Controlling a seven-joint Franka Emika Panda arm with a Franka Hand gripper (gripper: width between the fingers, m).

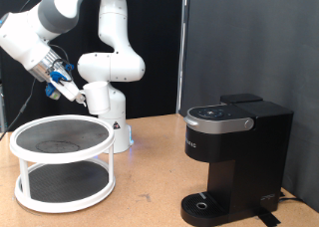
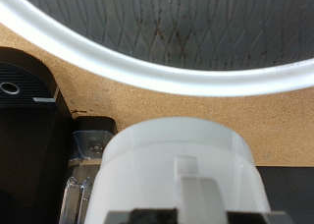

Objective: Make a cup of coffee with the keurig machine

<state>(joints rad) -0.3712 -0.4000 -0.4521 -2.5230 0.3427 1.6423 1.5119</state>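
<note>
Jaws clamped on the cup [image 2: 182, 175] is what you see in the wrist view, its white wall filling the space between the fingers; in the exterior view the gripper [image 1: 68, 91] hangs high over the counter's left end, above the white two-tier rack [image 1: 62, 167], and the cup itself is plain to see there. Moving right, you pass the arm's white base [image 1: 108, 113] near the back edge of the counter [image 1: 150, 167], then bare wood. At the right end, toward the front corner, stands the keurig machine [image 1: 234, 157], lid down, its round drip tray unoccupied. You should treat the cup as rigid, light and probably glazed, so slippery and chip-prone; a hold across the rim or wall looks safest, with the handle clear of the fingers.
</note>
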